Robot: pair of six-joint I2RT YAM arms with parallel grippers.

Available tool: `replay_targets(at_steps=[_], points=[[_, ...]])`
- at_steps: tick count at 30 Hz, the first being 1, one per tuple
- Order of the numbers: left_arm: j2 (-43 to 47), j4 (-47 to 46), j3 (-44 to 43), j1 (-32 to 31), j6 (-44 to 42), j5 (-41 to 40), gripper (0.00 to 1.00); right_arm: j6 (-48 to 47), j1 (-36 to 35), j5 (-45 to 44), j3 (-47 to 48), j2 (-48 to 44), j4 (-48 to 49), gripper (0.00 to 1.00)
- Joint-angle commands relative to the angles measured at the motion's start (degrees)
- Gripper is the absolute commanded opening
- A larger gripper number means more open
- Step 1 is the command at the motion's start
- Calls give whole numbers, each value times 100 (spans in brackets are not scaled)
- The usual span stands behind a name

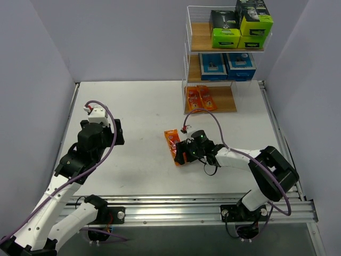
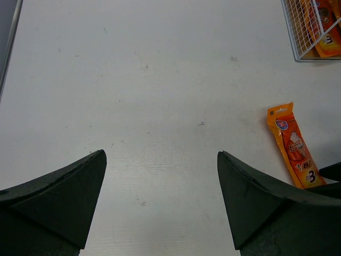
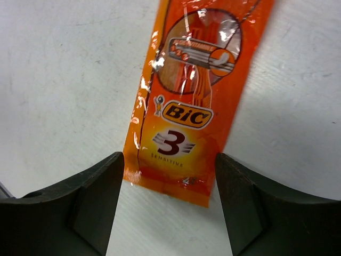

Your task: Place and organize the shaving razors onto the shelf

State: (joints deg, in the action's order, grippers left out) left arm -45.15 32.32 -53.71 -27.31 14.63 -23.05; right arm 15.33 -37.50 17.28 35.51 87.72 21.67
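Pickup step: the right claw (image 3: 169,178) straddles the lower end of the orange razor packet (image 3: 184,101), which lies flat on the worktop (image 1: 133,106); its jaws are apart. Next, it should pinch the packet and carry it to the shelf (image 1: 226,99), bottom board. The left claw (image 2: 160,181) gapes wide, empty.

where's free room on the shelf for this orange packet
Bottom board: bare right of the two orange packets. Top tier is crowded with black-and-lime boxes, middle tier with blue cards.

An orange razor packet (image 3: 184,101) lies flat on my table (image 1: 133,106). The shelf (image 1: 187,58) holds green-black boxes (image 1: 226,29) above, blue cards (image 1: 226,66) midway, orange packets (image 1: 200,98) lowest.
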Motion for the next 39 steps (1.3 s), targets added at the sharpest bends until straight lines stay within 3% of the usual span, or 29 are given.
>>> replay_targets(at_steps=[1, 5, 6, 11, 12, 13, 14, 21, 39], points=[[-12, -278, -43, 24, 13, 107, 94, 145, -135, -48, -17, -247, 101, 64], [-21, -278, -51, 24, 13, 108, 99, 303, -197, -251, 0, -396, 100, 62], [-21, -278, -52, 24, 13, 116, 94, 321, -214, -251, -9, -422, 127, 62], [85, -314, -25, 24, 22, 99, 94, 400, -284, -382, 70, -414, 65, 61], [111, -322, -16, 24, 13, 134, 99, 444, -293, -427, 79, -396, 65, 61], [146, -375, 1, 24, -22, 230, 85, 488, -302, -471, 88, -370, 65, 61], [164, -384, 10, 24, -22, 257, 84, 540, -302, -532, 88, -318, 65, 60], [120, -349, -7, 24, -13, 152, 92, 884, -355, -901, 219, -1, 127, 56], [120, -322, -16, 24, 4, 143, 93, 1103, -618, -1543, 466, 570, -119, 50]])
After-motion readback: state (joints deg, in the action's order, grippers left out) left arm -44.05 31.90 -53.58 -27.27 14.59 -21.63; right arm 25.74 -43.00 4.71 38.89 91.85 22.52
